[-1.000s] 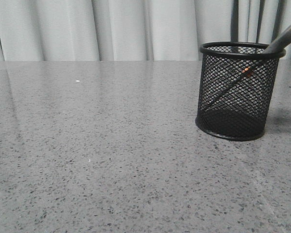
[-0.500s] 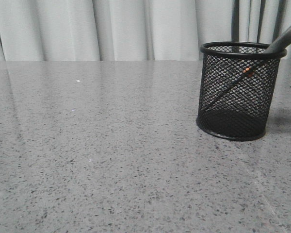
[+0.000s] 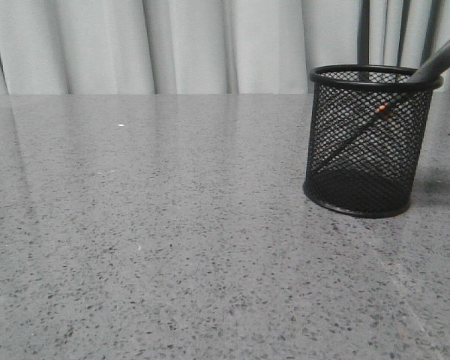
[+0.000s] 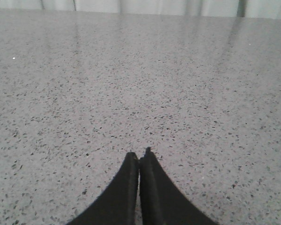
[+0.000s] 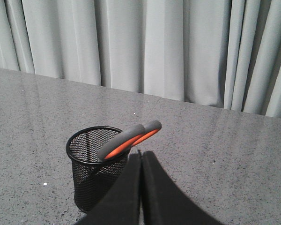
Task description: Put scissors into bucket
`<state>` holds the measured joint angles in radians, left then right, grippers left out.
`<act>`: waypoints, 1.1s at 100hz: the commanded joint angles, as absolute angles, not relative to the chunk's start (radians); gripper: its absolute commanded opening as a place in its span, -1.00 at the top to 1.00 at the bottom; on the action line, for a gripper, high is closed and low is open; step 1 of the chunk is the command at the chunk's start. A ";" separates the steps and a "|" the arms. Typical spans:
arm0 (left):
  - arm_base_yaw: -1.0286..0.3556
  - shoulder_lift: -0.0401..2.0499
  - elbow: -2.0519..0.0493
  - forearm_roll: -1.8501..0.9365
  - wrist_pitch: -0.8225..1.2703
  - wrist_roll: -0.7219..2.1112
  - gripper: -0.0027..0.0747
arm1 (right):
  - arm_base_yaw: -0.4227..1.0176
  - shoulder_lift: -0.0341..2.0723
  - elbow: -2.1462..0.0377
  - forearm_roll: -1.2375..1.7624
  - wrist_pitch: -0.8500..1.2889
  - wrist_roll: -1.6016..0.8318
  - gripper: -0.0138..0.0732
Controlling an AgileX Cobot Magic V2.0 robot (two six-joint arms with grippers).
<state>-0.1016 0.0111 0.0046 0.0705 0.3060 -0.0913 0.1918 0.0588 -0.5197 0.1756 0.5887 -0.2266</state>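
The black wire-mesh bucket (image 3: 369,142) stands upright on the grey table at the right. The scissors (image 3: 435,64) lean inside it, blades down, the orange pivot showing through the mesh and the grey handle sticking out over the rim to the right. In the right wrist view the bucket (image 5: 93,164) holds the scissors' grey, orange-lined handles (image 5: 129,139). My right gripper (image 5: 141,154) is shut and empty, just beside the bucket and apart from the handles. My left gripper (image 4: 139,154) is shut and empty over bare table. Neither gripper shows in the front view.
The grey speckled table (image 3: 172,225) stretches to the left and front of the bucket. Pale curtains (image 3: 210,45) hang behind the table's far edge.
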 commanded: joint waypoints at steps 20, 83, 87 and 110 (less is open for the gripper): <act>-0.094 -0.023 0.049 0.050 0.250 -0.099 0.98 | 0.195 0.071 -0.542 0.171 0.502 -0.232 0.82; -0.094 -0.023 0.049 0.050 0.250 -0.099 0.98 | 0.186 0.071 -0.482 -0.027 0.471 -0.228 0.82; -0.094 -0.023 0.049 0.050 0.250 -0.099 0.98 | 0.174 0.071 -0.455 -0.043 0.425 -0.223 0.82; -0.094 -0.023 0.049 0.050 0.250 -0.099 0.98 | 0.035 0.071 -0.115 -0.050 0.115 -0.035 0.82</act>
